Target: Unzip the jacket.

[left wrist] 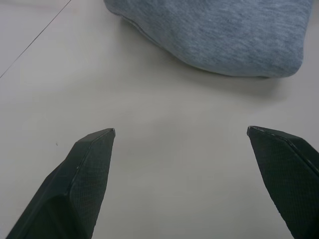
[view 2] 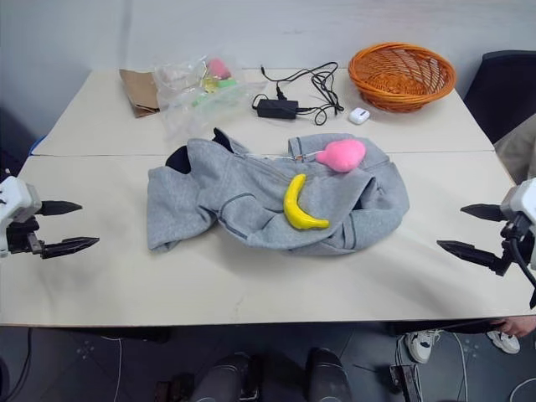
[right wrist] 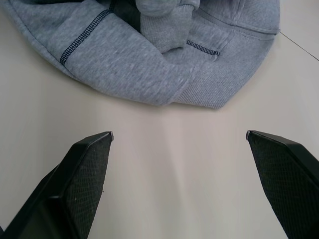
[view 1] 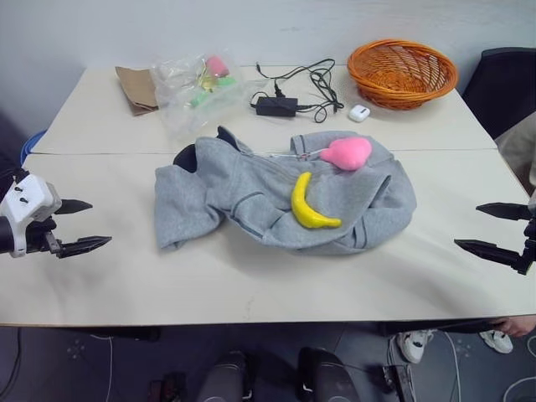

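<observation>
The light-grey jacket (view 1: 251, 197) lies crumpled in the middle of the table, dark lining showing at its far left corner. A yellow toy banana (view 1: 306, 205) and a pink plush toy (view 1: 347, 152) rest on top of it. My left gripper (view 1: 81, 225) hovers open over the table's left edge, well clear of the jacket's sleeve (left wrist: 219, 35). Over the right edge, my right gripper (view 1: 494, 228) stands open too, apart from the jacket's hem (right wrist: 164, 59). Nothing sits between either pair of fingers.
Along the far side of the table (view 1: 251, 285) are an orange wicker basket (view 1: 402, 73), a black power adapter with cables (view 1: 285, 99), a small white case (view 1: 359, 112), a clear plastic bag of toys (view 1: 194, 88) and a brown paper bag (view 1: 136, 88). A person's shoes (view 1: 456, 342) show under the table's right corner.
</observation>
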